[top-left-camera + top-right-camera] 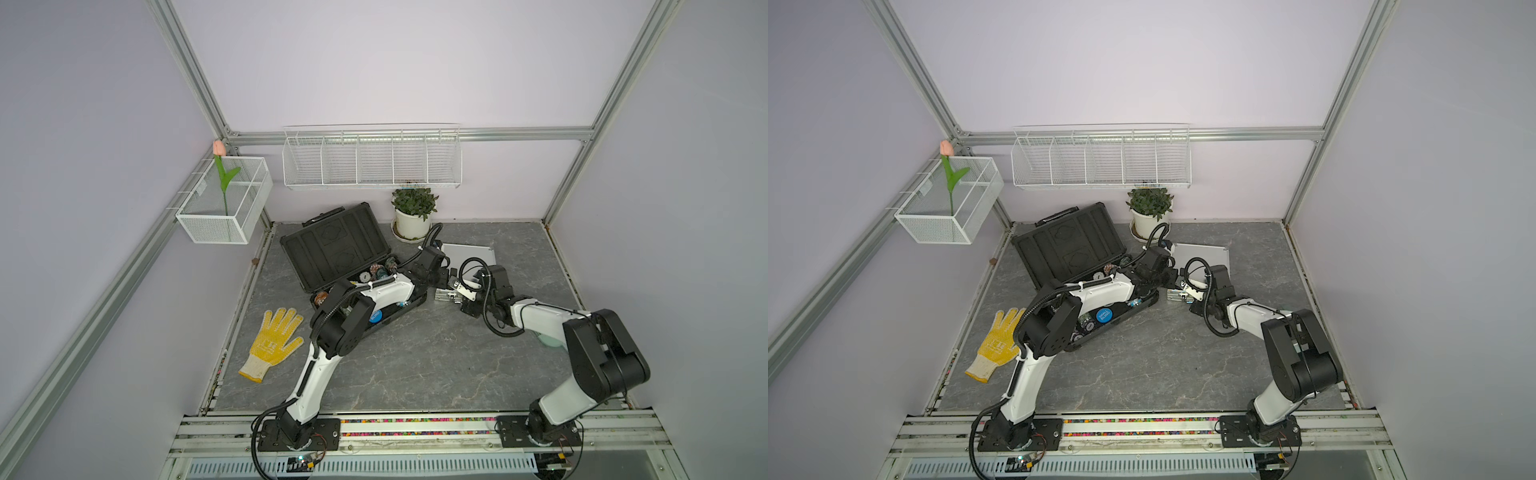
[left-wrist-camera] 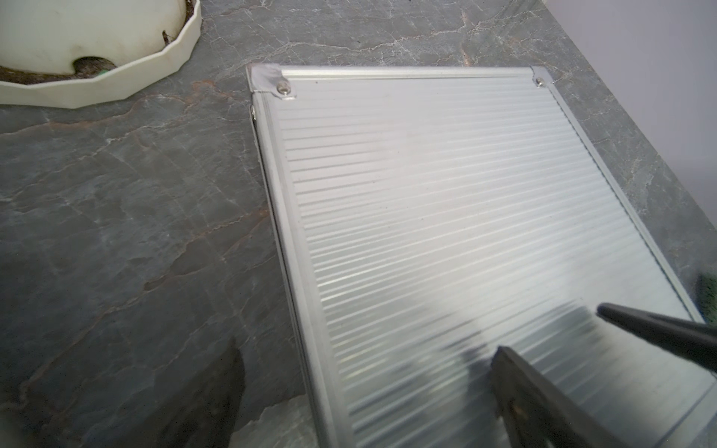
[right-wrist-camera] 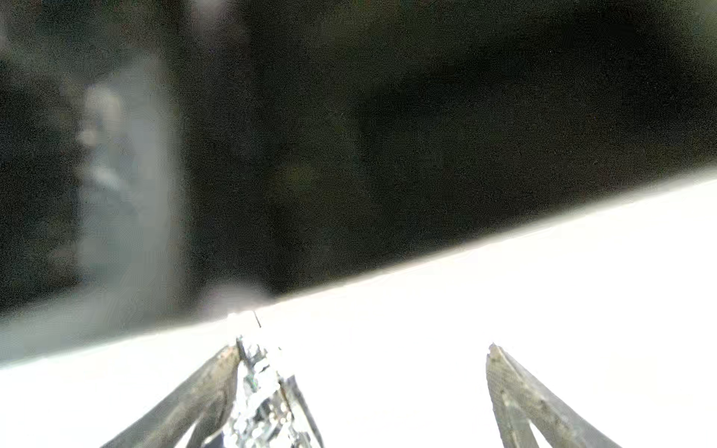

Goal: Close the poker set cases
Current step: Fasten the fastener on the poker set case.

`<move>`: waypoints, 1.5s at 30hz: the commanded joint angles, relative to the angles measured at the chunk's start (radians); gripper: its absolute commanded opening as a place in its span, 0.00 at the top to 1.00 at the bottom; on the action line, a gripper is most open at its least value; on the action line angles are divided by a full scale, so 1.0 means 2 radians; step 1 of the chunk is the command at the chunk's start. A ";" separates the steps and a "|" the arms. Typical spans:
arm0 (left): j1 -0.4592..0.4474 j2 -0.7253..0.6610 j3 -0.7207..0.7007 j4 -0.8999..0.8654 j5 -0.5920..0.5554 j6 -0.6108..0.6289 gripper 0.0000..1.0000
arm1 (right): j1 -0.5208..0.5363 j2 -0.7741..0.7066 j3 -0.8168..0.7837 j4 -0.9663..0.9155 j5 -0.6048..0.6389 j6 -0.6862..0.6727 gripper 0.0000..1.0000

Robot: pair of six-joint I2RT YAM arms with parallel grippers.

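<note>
The larger dark-grey poker set case stands open at the back left in both top views. Its ribbed lid (image 1: 336, 245) (image 1: 1069, 247) leans back, and chips (image 1: 376, 270) show in the base under my left arm. The smaller silver case (image 1: 469, 251) (image 1: 1202, 255) (image 2: 446, 217) lies flat with its lid down. My left gripper (image 1: 449, 279) (image 2: 364, 391) hovers open over the silver lid. My right gripper (image 1: 459, 291) (image 3: 361, 388) is open at the case's near edge. A shiny metal fitting (image 3: 260, 395) sits beside one of its fingers (image 3: 217, 384).
A potted plant (image 1: 413, 216) on a white saucer (image 2: 116, 77) stands just behind the silver case. A yellow glove (image 1: 274, 343) lies at the front left. White wire baskets (image 1: 372, 160) (image 1: 224, 199) hang on the walls, one holding a tulip.
</note>
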 commanded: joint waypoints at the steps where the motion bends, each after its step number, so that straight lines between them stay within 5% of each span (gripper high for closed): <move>1: 0.000 0.013 -0.024 -0.073 -0.012 0.008 0.00 | -0.010 -0.005 0.013 -0.018 -0.007 -0.004 0.01; 18: 0.000 0.013 -0.025 -0.067 -0.009 0.010 0.00 | -0.013 0.017 0.024 -0.023 0.029 -0.004 0.18; 45: 0.002 0.015 -0.030 -0.069 -0.012 0.010 0.01 | -0.041 0.057 0.123 -0.189 -0.054 -0.048 0.52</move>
